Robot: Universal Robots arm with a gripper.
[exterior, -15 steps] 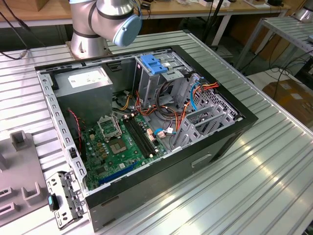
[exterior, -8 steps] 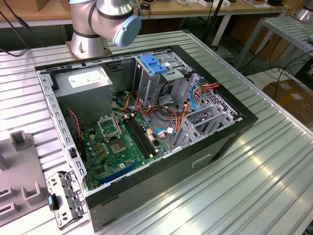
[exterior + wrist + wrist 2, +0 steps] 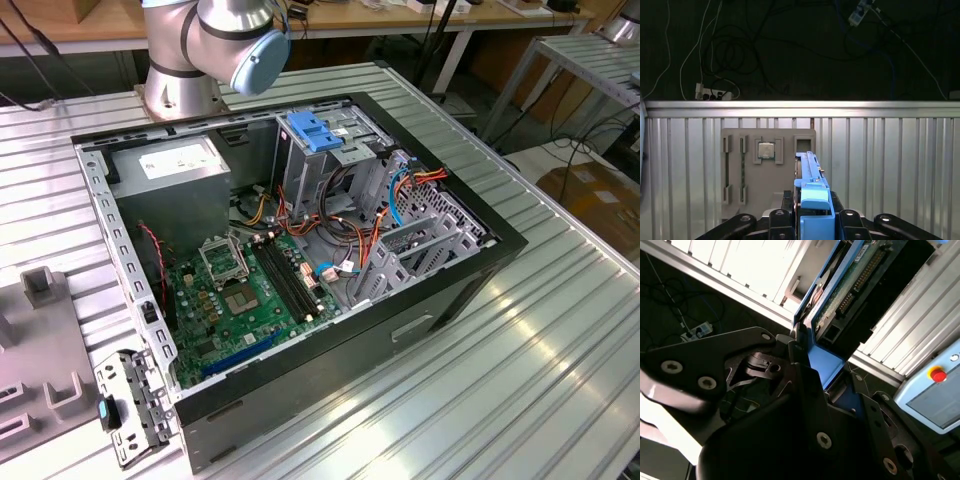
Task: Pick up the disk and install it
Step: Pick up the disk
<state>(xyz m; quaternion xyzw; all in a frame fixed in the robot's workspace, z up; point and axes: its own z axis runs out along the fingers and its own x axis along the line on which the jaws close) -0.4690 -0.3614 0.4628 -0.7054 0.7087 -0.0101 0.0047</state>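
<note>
The disk (image 3: 810,172) stands edge-on between my gripper's (image 3: 812,217) dark fingers, which are shut on its blue plastic rail. In the second wrist view the disk (image 3: 852,282) shows its green circuit-board underside and a blue rail, clamped in the gripper (image 3: 812,360). It hangs above the ribbed aluminium table (image 3: 880,160), beside a grey fixture plate (image 3: 767,185). The open computer case (image 3: 300,250) lies on its side in the exterior view, with a metal drive cage (image 3: 330,160) topped by a light-blue latch piece (image 3: 315,130).
A grey power-supply box (image 3: 180,165), a green motherboard (image 3: 240,290) and loose orange and blue cables (image 3: 400,190) fill the case. The fixture plate holds a small chip (image 3: 766,150). The arm's base (image 3: 180,80) stands behind the case. A pendant with a red button (image 3: 938,375) lies off the table.
</note>
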